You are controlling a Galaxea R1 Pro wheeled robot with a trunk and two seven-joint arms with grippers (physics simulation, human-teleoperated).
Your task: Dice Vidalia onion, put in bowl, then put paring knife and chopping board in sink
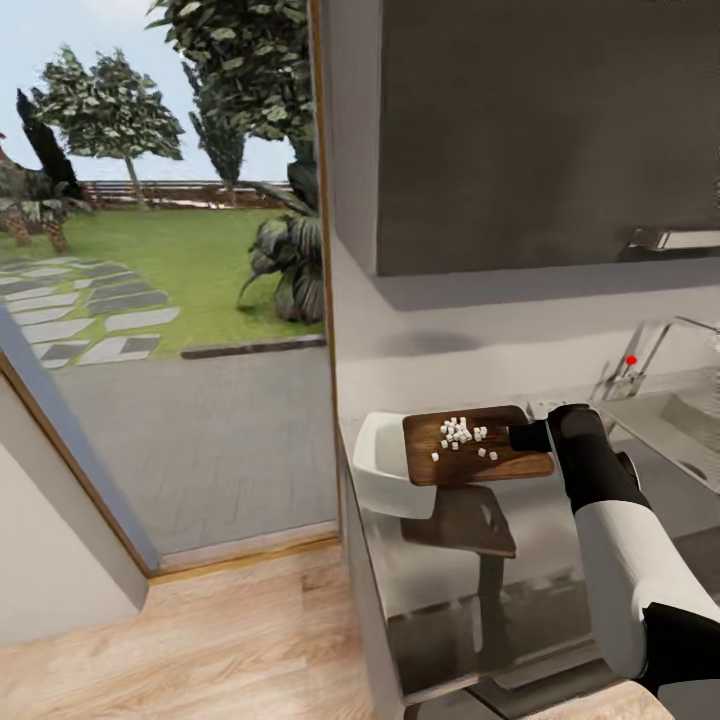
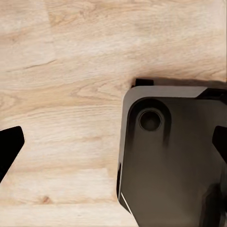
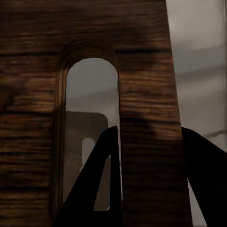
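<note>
The kitchen ends at a tall glass opening onto a lawn with trees and stepping stones; pale wood plank floor runs up to the dark lower cabinets, and a glossy dark upper cabinet hangs above a pale wall. The grey reflective countertop mirrors what is above it. At its far right sits the sink, with a chrome tap bearing a red knob.

The chopping board is held above the countertop, its left end overlapping the white bowl — diced Vidalia onion, a cluster of tiny white cubes, lies on the board. The right gripper is clenched on the board's right end; in the right wrist view one dark finger passes through the slot-shaped handle hole and the other lies outside the edge. The left gripper hangs over the floor beside the robot's dark base, its fingertips spread wide — grasping nothing.
</note>
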